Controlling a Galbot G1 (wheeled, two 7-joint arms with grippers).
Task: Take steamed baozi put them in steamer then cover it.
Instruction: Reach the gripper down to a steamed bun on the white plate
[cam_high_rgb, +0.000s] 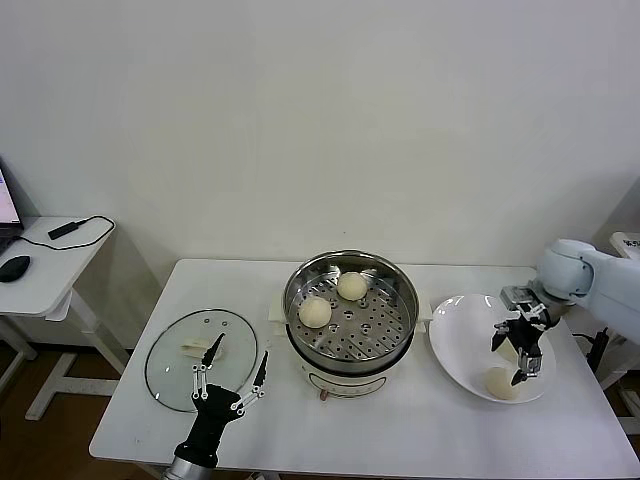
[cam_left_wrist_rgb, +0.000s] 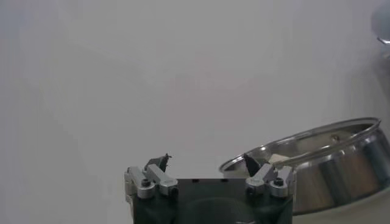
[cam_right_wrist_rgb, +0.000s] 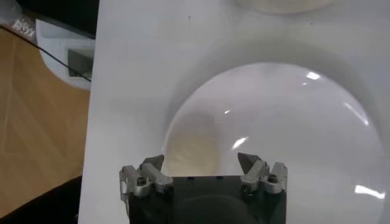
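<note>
**Kid:** What was the robot doing?

**Helper:** Two baozi (cam_high_rgb: 315, 312) sat in the steamer (cam_high_rgb: 400, 310) already. The right gripper (cam_high_rgb: 519, 352) hung over the plate (cam_high_rgb: 455, 345), fingers spread, a bun (cam_high_rgb: 499, 382) just below them. I think it needed to drop and pinch gently.

**Kid:** And the other one?

**Helper:** The left gripper (cam_high_rgb: 232, 376) waited, fingers spread, by the cover (cam_high_rgb: 165, 365) on the worktop (cam_high_rgb: 400, 430). Nothing blocked the way.

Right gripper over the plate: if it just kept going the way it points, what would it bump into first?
Most likely the bun on the plate; the open right gripper points down at it, though depth is unclear.
</note>
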